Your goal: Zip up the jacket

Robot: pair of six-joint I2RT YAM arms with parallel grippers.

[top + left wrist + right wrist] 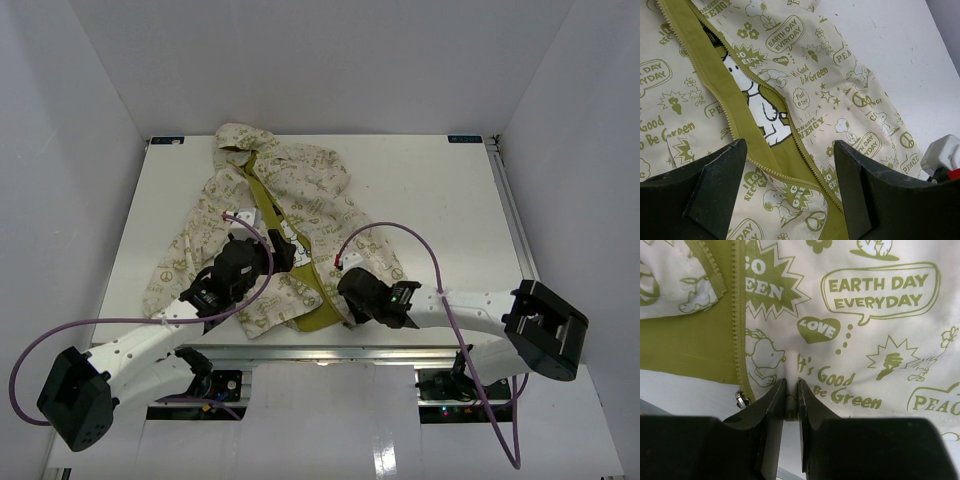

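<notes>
white table [440,200] boxed in by plain white walls, and the jacket [300,190] lies flat on the left-middle part of it, hood at the far end and hem by the near edge. front is open, olive lining showing between the two rows of zipper teeth [737,315]. left gripper [790,147] hangs over the open front with its jaws spread wide. right gripper [791,384] is down at the near hem on the right-hand panel, fingers squeezed onto a little ridge of cream fabric just beside the zipper. small metal zipper pull [741,401] sits near those fingers.
</notes>
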